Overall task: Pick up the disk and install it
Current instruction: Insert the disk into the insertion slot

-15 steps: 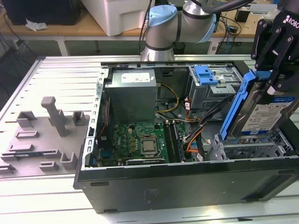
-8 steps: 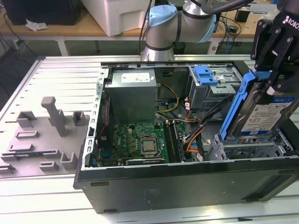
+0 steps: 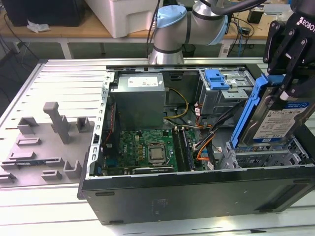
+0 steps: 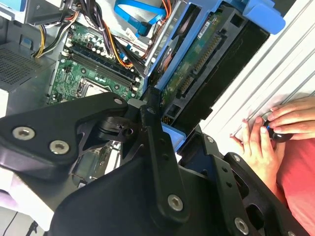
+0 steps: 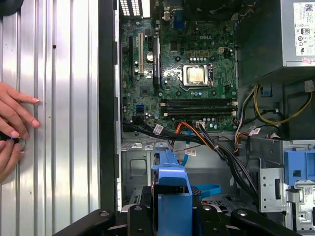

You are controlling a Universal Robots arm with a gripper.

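gripper point(image 3: 286, 84) clamped on disk point(image 3: 283, 120), upright | above case point(image 3: 197, 194) drive cage point(image 3: 266, 158) | cable bundle point(image 3: 206, 142) beside cage | 2 hands point(image 4: 261, 145) resting outside case wall

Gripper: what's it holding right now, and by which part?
The gripper holds the disk by the upper end of its blue carrier frame.

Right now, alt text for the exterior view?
The gripper holds the disk on edge by its blue carrier, over the drive bay at the exterior view's right end of an open computer case. Inside lie a green motherboard and a grey power supply.
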